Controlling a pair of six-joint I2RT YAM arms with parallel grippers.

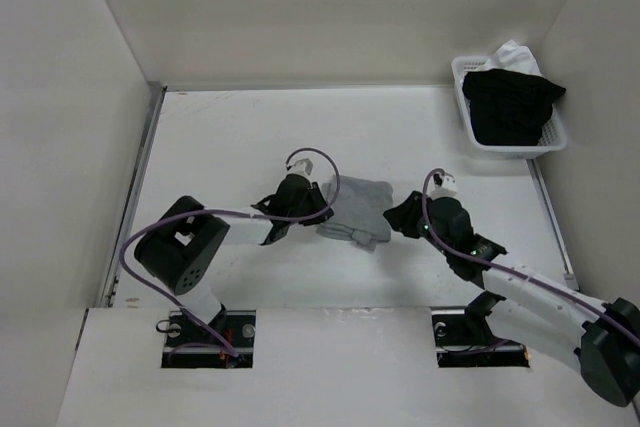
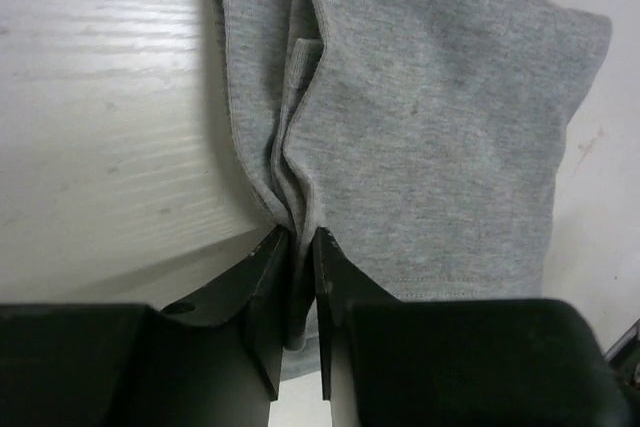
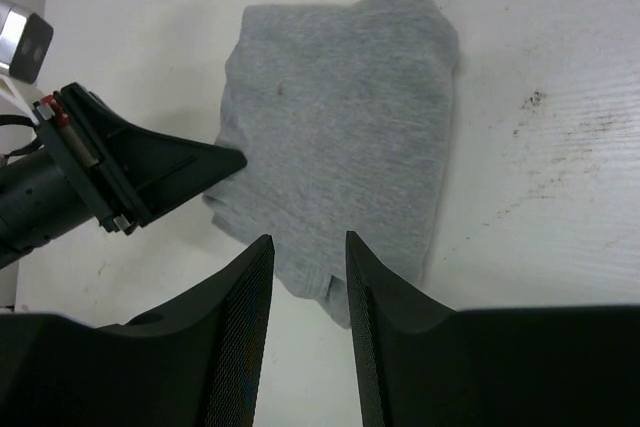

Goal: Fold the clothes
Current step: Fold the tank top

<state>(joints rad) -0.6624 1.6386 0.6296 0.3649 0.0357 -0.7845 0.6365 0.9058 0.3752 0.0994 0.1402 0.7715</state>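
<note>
Left arm (image 1: 235, 230): reaches from its base at the near left across the counter (image 1: 230, 137) toward the middle, and ends at the left edge of the grey top (image 1: 358, 209).
Left jaws: clamped on the grey top. In the left wrist view the two dark fingers (image 2: 262, 292) stand almost together, with a bunched ridge of grey knit pinched in the narrow slit between them. Several layers of the fabric gather into that pinch.
Grey top: lies on the counter at about its middle, between the two arms. It is folded into a compact, roughly square packet of several layers. Its upper face is smooth, and a stitched hem shows along the near edge in the left wrist view (image 2: 440, 127). In the top view a small lump of fabric sticks out at the near side.
Right jaws: apart, with a clear gap between the two fingers (image 3: 245, 297). They hover at the right edge of the grey top (image 3: 350, 117), and a corner of the knit shows in the gap. They do not touch it.
Right arm (image 1: 520, 292): comes in from the near right and is angled toward the top.
Basket (image 1: 508, 150): white, at the far right corner of the counter and well apart from the grey top. It holds a black garment (image 1: 512, 105), with a white cloth (image 1: 512, 50) behind it.
</note>
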